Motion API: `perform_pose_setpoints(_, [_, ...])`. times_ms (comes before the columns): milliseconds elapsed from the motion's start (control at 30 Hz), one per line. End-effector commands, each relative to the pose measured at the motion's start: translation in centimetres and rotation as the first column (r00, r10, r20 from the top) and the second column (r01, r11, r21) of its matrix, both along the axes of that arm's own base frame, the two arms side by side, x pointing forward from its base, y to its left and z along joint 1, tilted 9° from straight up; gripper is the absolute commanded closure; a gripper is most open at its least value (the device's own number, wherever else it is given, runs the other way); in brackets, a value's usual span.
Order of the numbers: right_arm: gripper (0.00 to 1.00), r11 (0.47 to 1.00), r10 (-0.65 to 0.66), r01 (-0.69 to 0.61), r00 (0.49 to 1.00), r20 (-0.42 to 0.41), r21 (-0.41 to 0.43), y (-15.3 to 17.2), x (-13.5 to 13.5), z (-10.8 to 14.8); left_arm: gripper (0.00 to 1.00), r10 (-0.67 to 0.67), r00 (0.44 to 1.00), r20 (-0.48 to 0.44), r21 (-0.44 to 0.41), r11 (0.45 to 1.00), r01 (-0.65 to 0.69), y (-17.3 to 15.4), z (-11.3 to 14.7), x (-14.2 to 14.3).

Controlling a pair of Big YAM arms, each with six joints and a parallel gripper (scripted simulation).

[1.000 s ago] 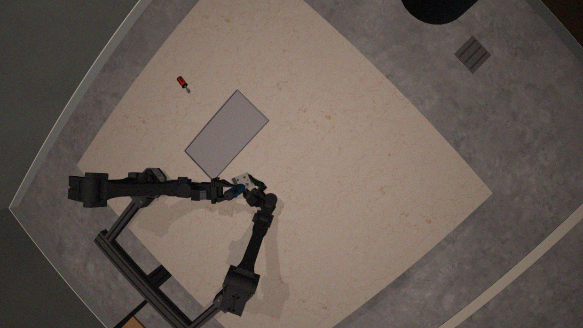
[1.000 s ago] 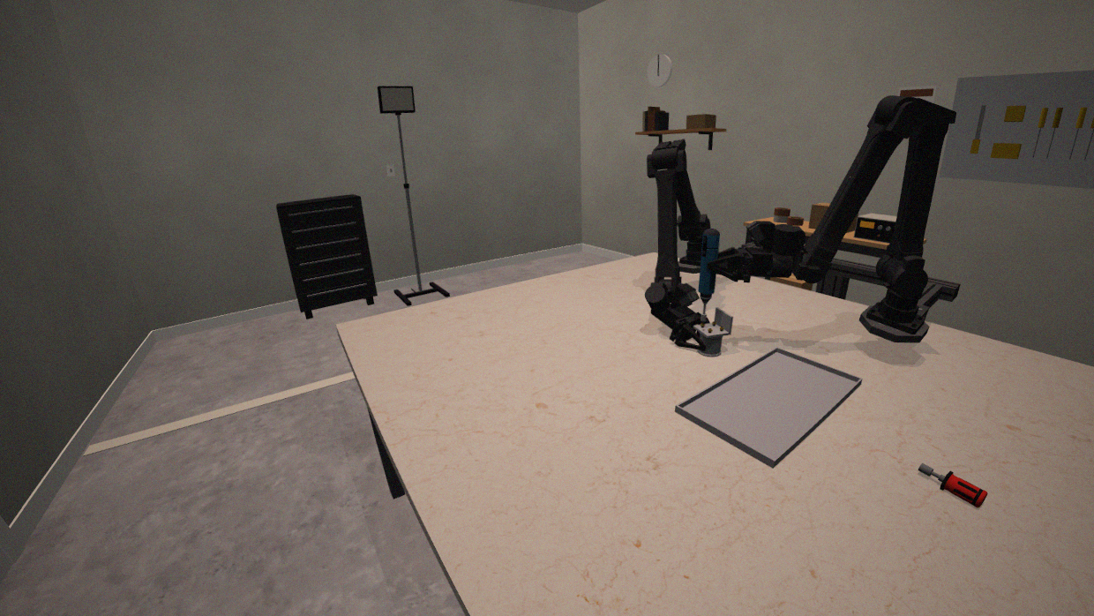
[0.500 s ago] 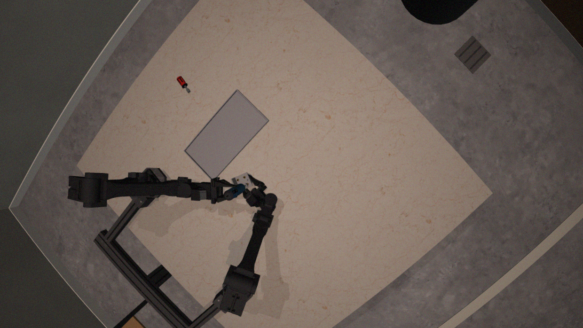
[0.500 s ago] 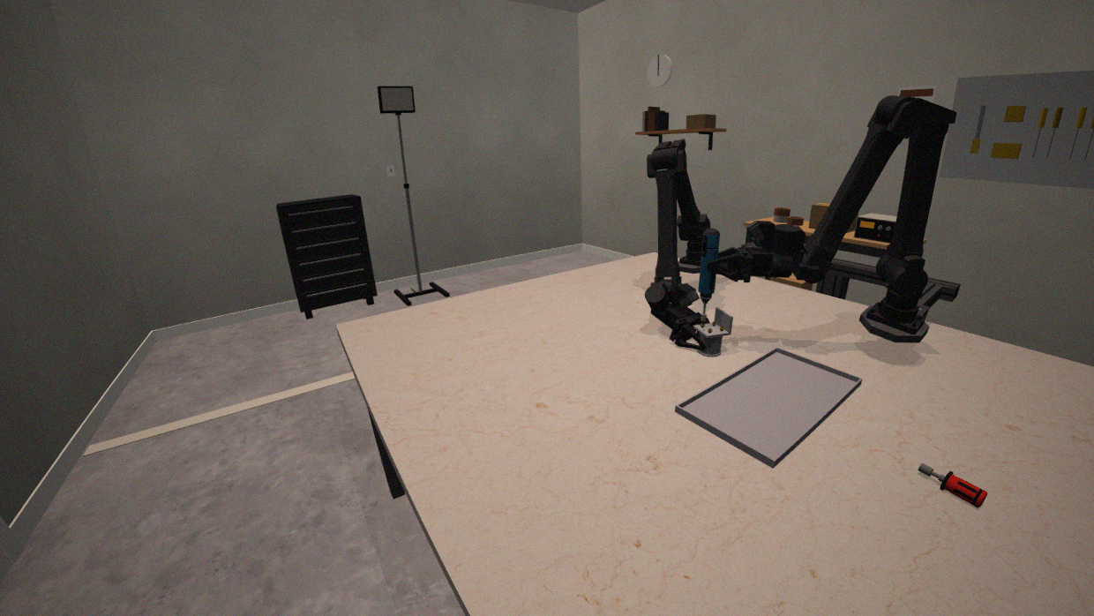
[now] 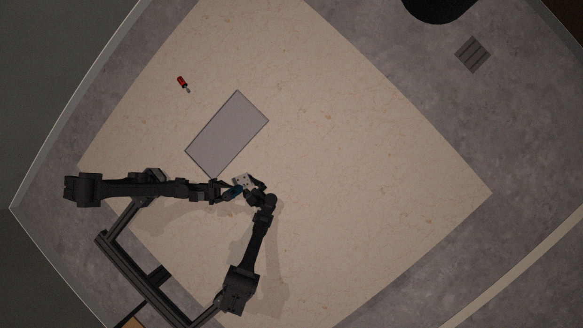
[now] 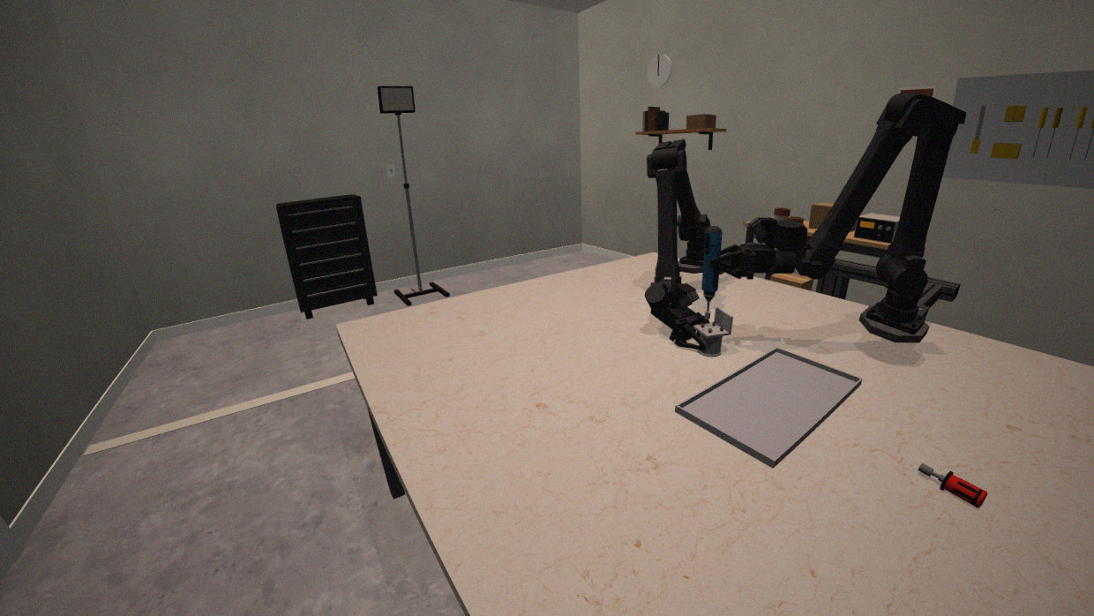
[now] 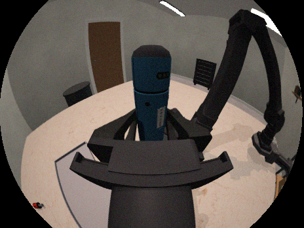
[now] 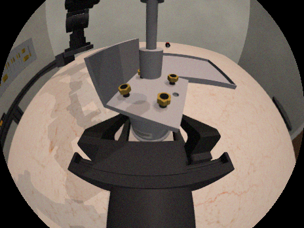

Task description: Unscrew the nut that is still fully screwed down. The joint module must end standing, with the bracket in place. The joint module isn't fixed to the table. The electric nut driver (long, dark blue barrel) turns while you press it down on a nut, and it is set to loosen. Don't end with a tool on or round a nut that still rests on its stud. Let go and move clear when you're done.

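Note:
The joint module (image 8: 149,128) (image 6: 713,344) stands on the table with the grey bracket (image 8: 144,105) (image 5: 240,179) on top. Three brass nuts (image 8: 124,89) (image 8: 164,98) (image 8: 172,78) show in full on the plate. A fourth nut (image 8: 139,71) peeks out at the back. My right gripper (image 8: 151,112) (image 5: 249,188) is shut on the module's body. My left gripper (image 7: 151,112) (image 6: 727,264) is shut on the blue nut driver (image 7: 151,95) (image 6: 711,256) (image 5: 235,190) and holds it upright. The driver's grey socket (image 8: 151,63) is low over the plate, clear of the back nut. It is not round that nut.
A flat grey tray (image 5: 226,134) (image 6: 769,401) lies just beyond the module. A red screwdriver (image 5: 182,82) (image 6: 961,485) lies far off past the tray. The two arms meet closely over the module.

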State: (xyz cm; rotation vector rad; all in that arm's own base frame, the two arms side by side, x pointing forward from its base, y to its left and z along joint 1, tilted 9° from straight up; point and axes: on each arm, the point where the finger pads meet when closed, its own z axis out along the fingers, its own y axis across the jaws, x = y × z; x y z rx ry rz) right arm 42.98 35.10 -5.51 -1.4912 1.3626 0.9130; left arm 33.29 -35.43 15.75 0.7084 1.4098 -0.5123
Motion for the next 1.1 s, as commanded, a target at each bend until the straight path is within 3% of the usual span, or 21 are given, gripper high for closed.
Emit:
perform_pose_setpoints(0, [0.41, 1.0, 0.001, -0.002, 1.0, 0.024, 0.012, 0.4, 0.6, 0.8, 0.58, -0.015, 0.997, 0.073, -0.059, 0.998, 0.019, -0.8, 3.9, -0.5])
perform_pose_setpoints(133, [0.41, 1.0, 0.001, -0.002, 1.0, 0.024, 0.012, 0.4, 0.6, 0.8, 0.58, -0.014, 0.997, 0.082, -0.069, 0.997, 0.02, -0.9, 4.3, -0.4])
perform_pose_setpoints(233, [0.41, 1.0, 0.001, -0.002, 1.0, 0.024, 0.012, 0.4, 0.6, 0.8, 0.58, -0.015, 0.999, 0.043, -0.026, 1.0, 0.016, -0.3, 2.8, -1.1])
perform_pose_setpoints(500, [0.41, 1.0, 0.001, -0.002, 1.0, 0.024, 0.012, 0.4, 0.6, 0.8, 0.58, -0.015, 0.999, 0.041, -0.023, 1.0, 0.016, -0.2, 3.6, -1.6])
perform_pose_setpoints(600, [0.41, 1.0, 0.001, -0.002, 1.0, 0.024, 0.012, 0.4, 0.6, 0.8, 0.58, -0.015, 0.997, 0.077, -0.064, 0.998, 0.02, -0.7, 5.5, -1.3])
perform_pose_setpoints(800, [0.41, 1.0, 0.001, -0.002, 1.0, 0.024, 0.012, 0.4, 0.6, 0.8, 0.58, -0.016, 0.999, 0.041, -0.023, 1.0, 0.017, -0.2, 4.1, -1.9])
perform_pose_setpoints(1067, [0.41, 1.0, 0.001, -0.002, 1.0, 0.024, 0.012, 0.4, 0.6, 0.8, 0.58, -0.016, 0.999, 0.036, -0.017, 1.0, 0.016, 0.1, 4.7, -2.6])
